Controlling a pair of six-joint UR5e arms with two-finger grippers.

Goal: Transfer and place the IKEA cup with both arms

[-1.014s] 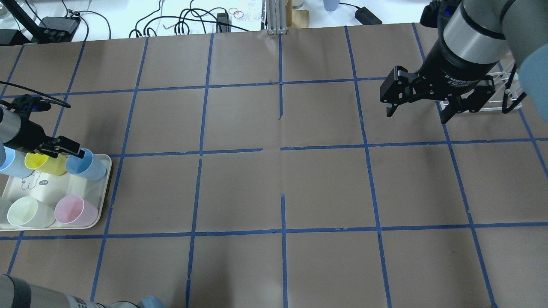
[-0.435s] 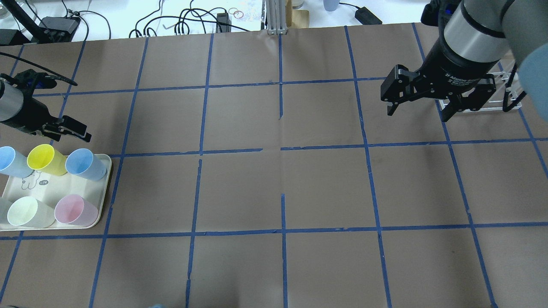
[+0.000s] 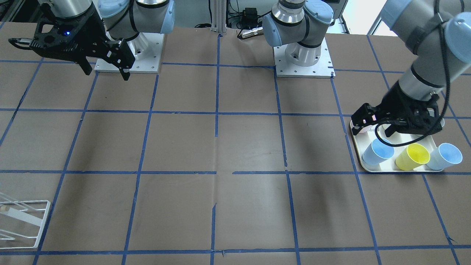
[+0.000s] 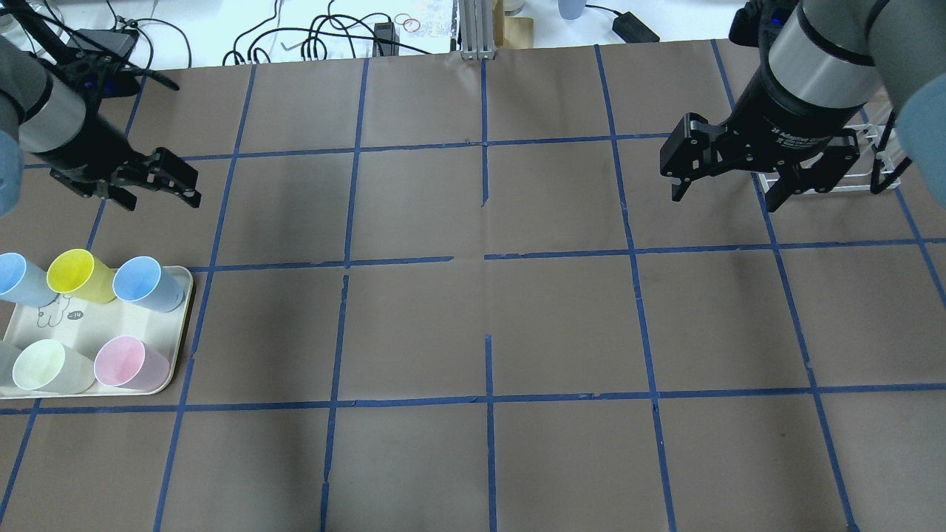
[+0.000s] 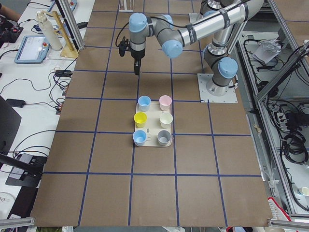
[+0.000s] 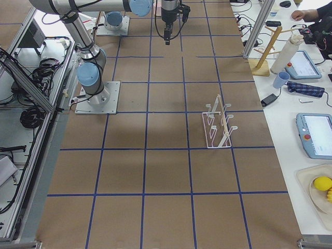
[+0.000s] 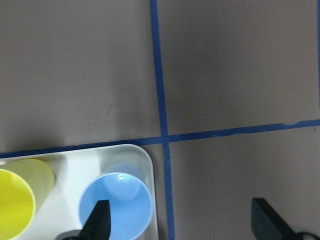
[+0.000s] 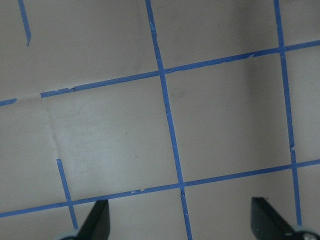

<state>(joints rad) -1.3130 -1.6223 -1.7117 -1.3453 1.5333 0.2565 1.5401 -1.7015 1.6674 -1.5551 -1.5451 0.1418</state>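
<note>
Moved: left gripper (image 4: 161,198) lifted off IKEA cup (image 4: 148,283), spread, empty.
Right gripper (image 4: 724,201): spread, empty.
Risk: regrasp could nudge yellow cup (image 4: 74,275).

My left gripper (image 4: 159,193) hangs at the upper left of the overhead frame, its fingers (image 7: 100,222) spread wide and gripping nothing. My right gripper (image 4: 724,199) sits at the upper right, pointing down, its fingers (image 8: 97,220) just as wide apart.

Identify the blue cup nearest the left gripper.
The corner blue cup, beside the yellow cup; the other blue cup sits beyond it, farther from the left gripper.
</note>
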